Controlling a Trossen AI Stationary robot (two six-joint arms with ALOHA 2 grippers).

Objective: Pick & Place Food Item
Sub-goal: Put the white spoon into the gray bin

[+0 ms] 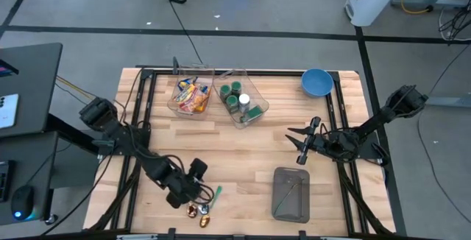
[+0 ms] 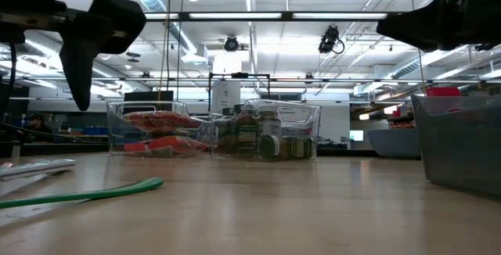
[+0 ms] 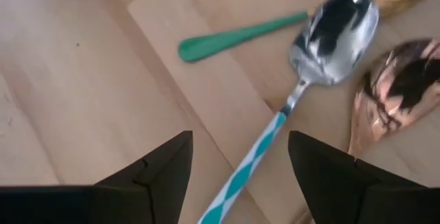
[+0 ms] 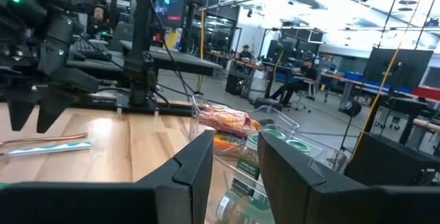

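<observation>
The left gripper [image 3: 237, 165] hangs with fingers spread and empty over a teal-checked spoon [image 3: 313, 66], beside a green-handled utensil [image 3: 237, 37] and a copper spoon [image 3: 399, 86] cut off at the edge. Farther off, the right gripper [image 1: 302, 144] hovers parted, holding nothing. Beyond stands the snack bin [image 1: 191, 96], the jar bin [image 1: 243, 101] beside it; the low view blurs their contents.

Your left gripper [image 1: 202, 188] sits low at seven o'clock, fingers parted. Your right gripper [image 1: 300, 146] hovers at three o'clock, fingers slightly apart.
</observation>
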